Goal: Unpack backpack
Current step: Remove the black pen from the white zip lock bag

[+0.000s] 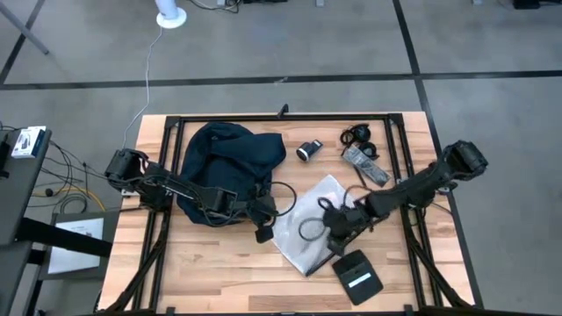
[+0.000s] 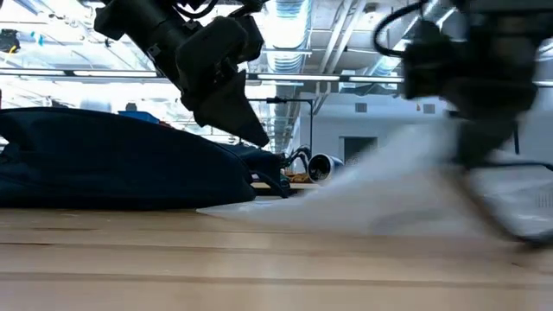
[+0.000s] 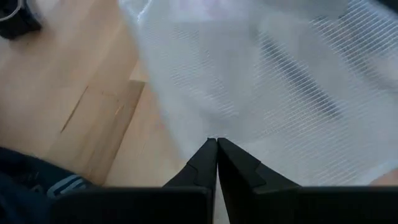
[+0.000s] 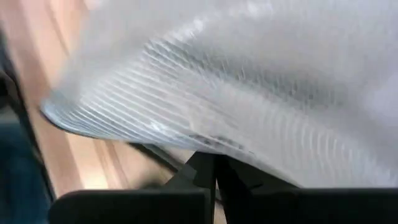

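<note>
The dark navy backpack (image 1: 226, 167) lies slumped on the wooden table's left half and also shows in the low view (image 2: 112, 168). A clear crinkly plastic bag (image 1: 309, 230) lies right of it, and its right part rises off the table (image 2: 406, 173). My right gripper (image 1: 339, 230) is shut on this bag. My left gripper (image 1: 263, 232) is shut, just right of the backpack, with its tips (image 3: 216, 144) at the bag's left edge. In the low view they stand above the table (image 2: 259, 138). My right gripper pinches the plastic bag between its two shut fingers at a fold on its right part (image 4: 214, 149), coming in low from the table's right. That side is raised while the bag's left part (image 2: 251, 206) stays on the table. My left gripper: I cannot tell whether its shut tips touch the bag's edge (image 3: 205, 134).
A flat black pouch with a white label (image 1: 357, 276) lies near the front edge. At the back right are a small dark cylinder (image 1: 308, 151), coiled black cords (image 1: 357, 135) and a grey remote-like piece (image 1: 364, 165). Bare wood lies at the front left (image 1: 193, 272).
</note>
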